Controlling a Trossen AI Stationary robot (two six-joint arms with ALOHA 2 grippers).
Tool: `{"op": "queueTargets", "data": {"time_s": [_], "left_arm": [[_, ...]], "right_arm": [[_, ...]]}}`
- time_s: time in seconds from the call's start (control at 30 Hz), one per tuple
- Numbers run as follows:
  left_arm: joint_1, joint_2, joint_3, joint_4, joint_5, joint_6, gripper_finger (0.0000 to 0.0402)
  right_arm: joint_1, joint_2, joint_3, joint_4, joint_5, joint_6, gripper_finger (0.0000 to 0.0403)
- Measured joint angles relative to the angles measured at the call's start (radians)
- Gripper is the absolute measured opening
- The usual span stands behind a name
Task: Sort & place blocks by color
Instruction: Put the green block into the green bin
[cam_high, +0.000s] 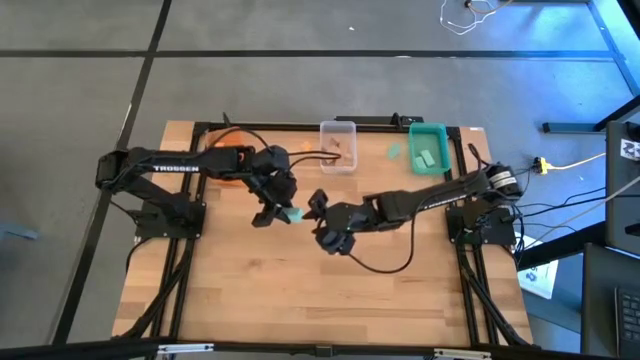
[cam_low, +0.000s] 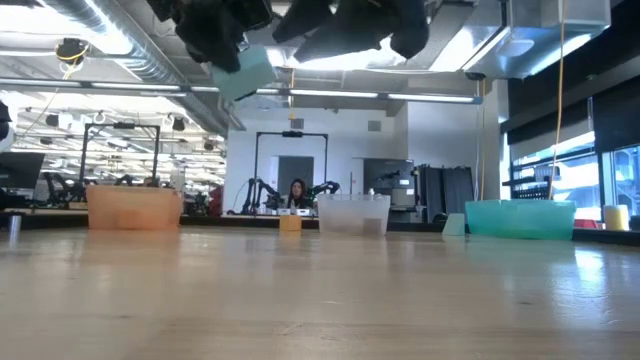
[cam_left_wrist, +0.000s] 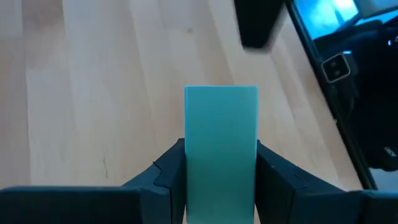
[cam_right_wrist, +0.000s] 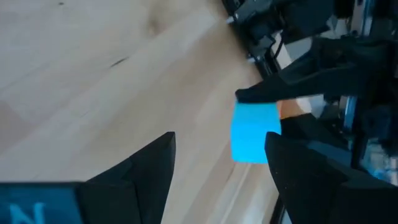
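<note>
left gripper, high view: the left gripper (cam_high: 277, 212) hangs over the middle of the counter (cam_high: 240, 290), clamped on a teal block (cam_high: 293, 213) that pokes out toward the right arm.
right gripper, high view: the right gripper (cam_high: 317, 202) sits just beside that block, fingers spread and empty, pointing at it; it is the nearer free gripper, and the gap between the two arms is small.
bins, high view: the orange bin (cam_high: 226, 165) lies under the left arm near the counter's far edge, the clear bin (cam_high: 338, 146) in the middle, the teal bin (cam_high: 428, 148) far right; two teal blocks lie in the teal bin and one loose teal block (cam_high: 394, 152) sits between the clear and teal bins.
judgement, high view: the held block belongs in the teal bin, on the right arm's side, so a hand-over looks likely; the right arm itself stands in the left arm's way there.
low view: the teal block (cam_low: 247, 71) is held high off the counter, tilted, with both dark grippers above it; a small orange block (cam_low: 290, 224) stands by the clear bin (cam_low: 353, 214); a person sits far behind.
left wrist view: the block's (cam_left_wrist: 221, 146) long axis runs straight out between the fingers (cam_left_wrist: 165, 177), which press its two long sides; its far half is free to be taken.
right wrist view: the block (cam_right_wrist: 255, 132) lies ahead between the wide-apart fingers (cam_right_wrist: 146, 168), not yet touched by them.
</note>
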Motion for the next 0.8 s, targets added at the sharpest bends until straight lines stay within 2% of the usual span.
{"op": "queueTargets", "data": {"time_s": [0.23,0.8], "left_arm": [[-0.032,0.000,0.000,0.019,0.007,-0.012,0.0127],[-0.094,0.000,0.000,0.136,0.024,-0.028,0.0127]], "right_arm": [[0.023,0.028,0.000,0.075,0.092,-0.044,0.0249],[0.023,0.027,0.000,0.131,0.066,-0.043,0.0249]]}}
